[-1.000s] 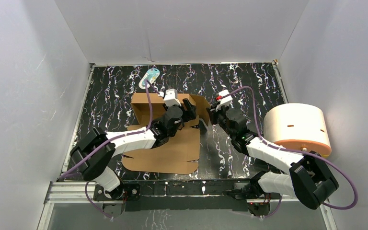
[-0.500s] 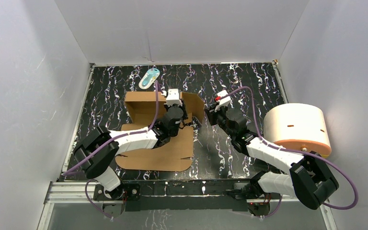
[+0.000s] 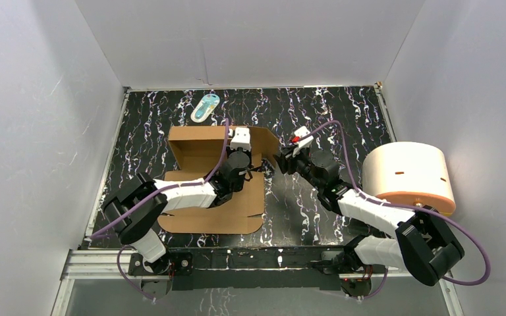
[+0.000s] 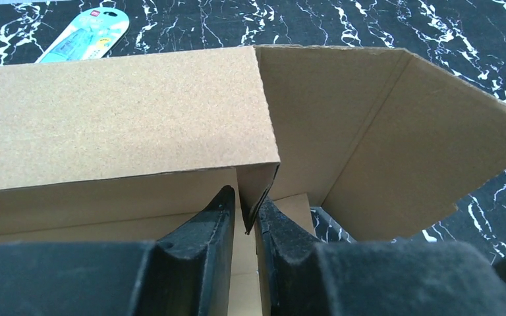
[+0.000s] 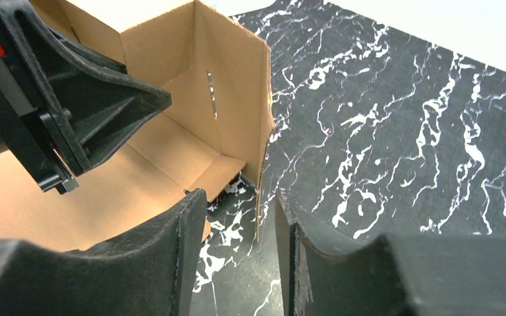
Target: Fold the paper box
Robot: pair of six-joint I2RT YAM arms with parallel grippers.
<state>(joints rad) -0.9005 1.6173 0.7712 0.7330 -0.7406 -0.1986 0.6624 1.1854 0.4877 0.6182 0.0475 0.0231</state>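
Observation:
The paper box (image 3: 211, 209) is brown cardboard lying left of centre, its back wall (image 3: 194, 139) standing up. My left gripper (image 3: 249, 160) reaches into it from the near side. In the left wrist view its jaws (image 4: 247, 197) stand narrow, pinching the hanging corner of the back wall's folded flap (image 4: 260, 187). My right gripper (image 3: 281, 161) is just right of the box. It (image 5: 240, 195) is open, and the thin edge of the upright side flap (image 5: 237, 99) stands between its fingers without being touched.
A cream cylinder with an orange base (image 3: 408, 174) stands at the right edge of the black marbled table (image 3: 342, 112). A small white-and-blue oval item (image 3: 205, 106) lies behind the box. White walls enclose the table on three sides.
My left gripper has closed on the flap corner, and the box has shifted left. My right gripper has opened off the side flap.

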